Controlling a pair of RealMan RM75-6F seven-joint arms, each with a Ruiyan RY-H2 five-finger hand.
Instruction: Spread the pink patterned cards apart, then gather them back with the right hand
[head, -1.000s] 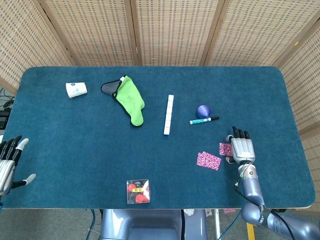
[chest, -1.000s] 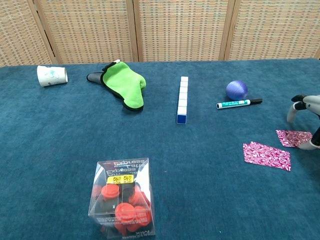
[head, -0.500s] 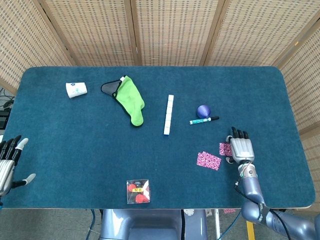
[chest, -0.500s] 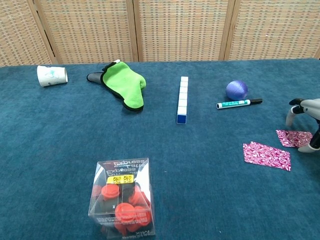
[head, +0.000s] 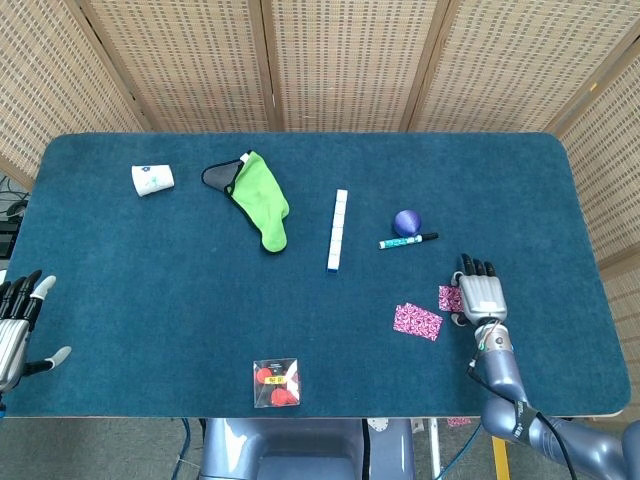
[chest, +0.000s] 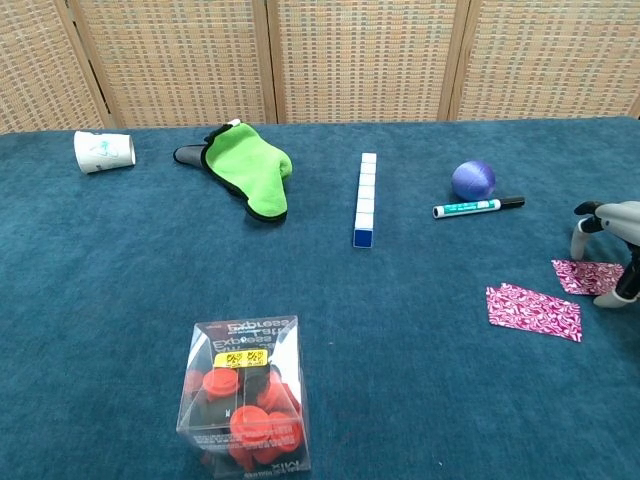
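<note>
Two pink patterned cards lie apart on the blue cloth at the right front. One card (head: 417, 321) (chest: 533, 311) lies free. The other card (head: 450, 298) (chest: 585, 275) is partly under my right hand (head: 482, 296) (chest: 612, 246). That hand is arched, palm down, fingers apart over the card's right edge; whether it touches the card I cannot tell. My left hand (head: 16, 325) stands open at the table's front left edge, holding nothing; the chest view does not show it.
A teal marker (head: 407, 240) and a purple ball (head: 406, 222) lie just beyond the cards. A white block row (head: 338, 230), green mitt (head: 259, 199), paper cup (head: 152, 179) and clear box of red caps (head: 275, 382) lie further left.
My right hand has crept slightly left and away from me over the farther card's edge. Both cards and my left hand stay where they were.
</note>
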